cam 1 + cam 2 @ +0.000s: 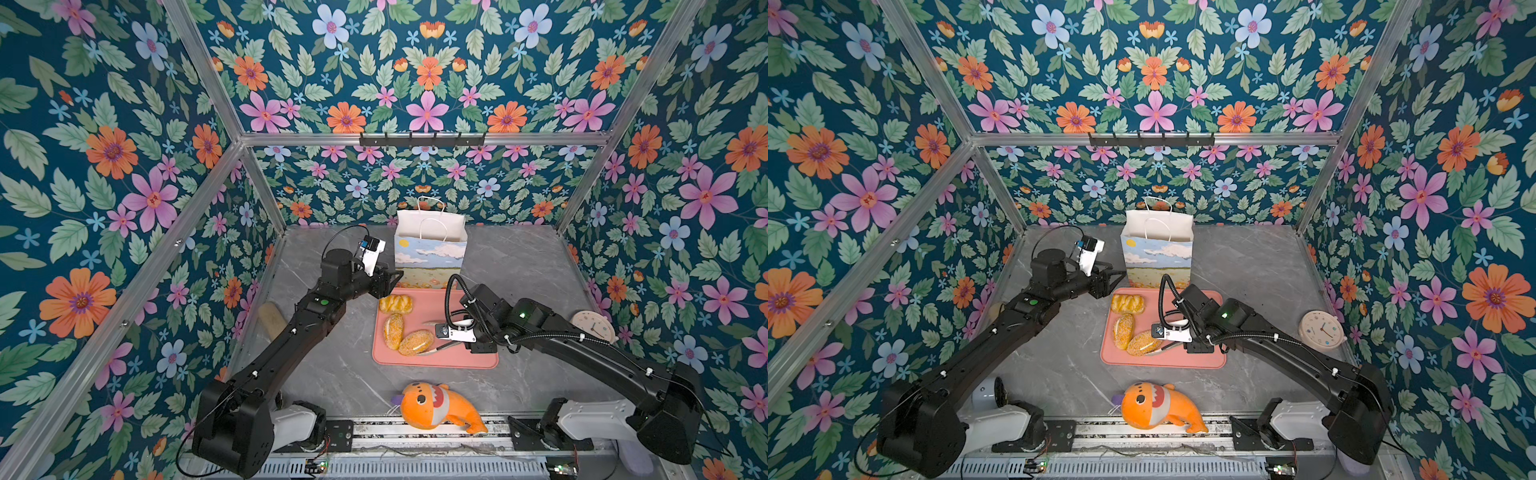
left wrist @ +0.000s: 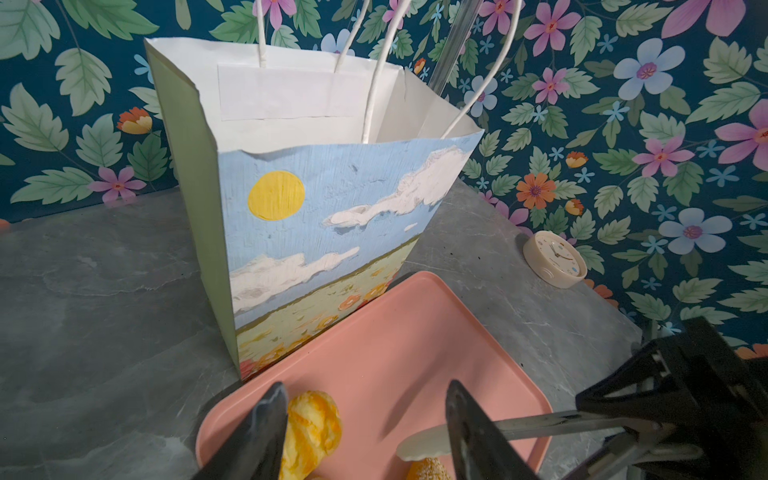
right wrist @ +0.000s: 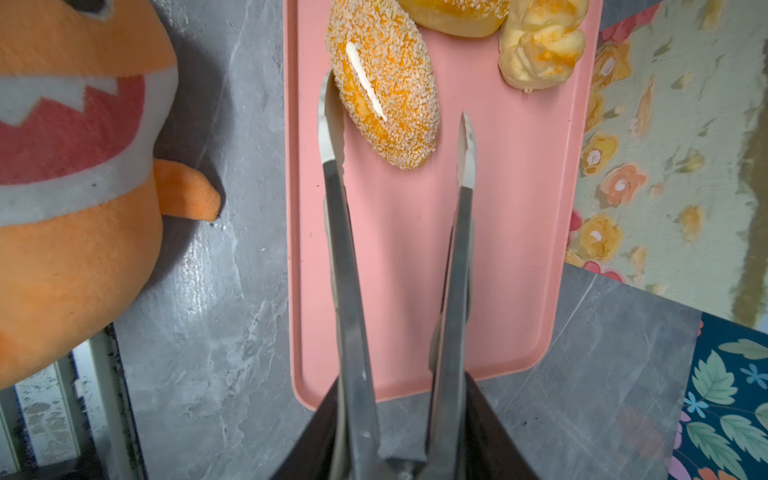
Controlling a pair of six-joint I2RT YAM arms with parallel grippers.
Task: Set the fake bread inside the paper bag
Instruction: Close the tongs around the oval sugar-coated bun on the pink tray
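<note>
On the tray point(image 3: 415, 270): we count three pieces of fake bread point(image 1: 393, 331); one sesame roll point(image 3: 382, 95) lies between the tongs' point(image 3: 349, 291) spread tips, touching one.
Right jaws: pinching the tongs.
Left jaws: spread, empty, beside the paper bag point(image 2: 332, 228).
Risk: we fear an uneven squeeze shoves the roll sideways.

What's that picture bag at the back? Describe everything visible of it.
The bag stands upright and open on the grey table, at the back. It looks like white paper with two white cord handles, a crumpled rim and a pale green side. The front shows blue sky, sun, clouds and a flowery field. Its foot seems to touch the pink tray.
</note>
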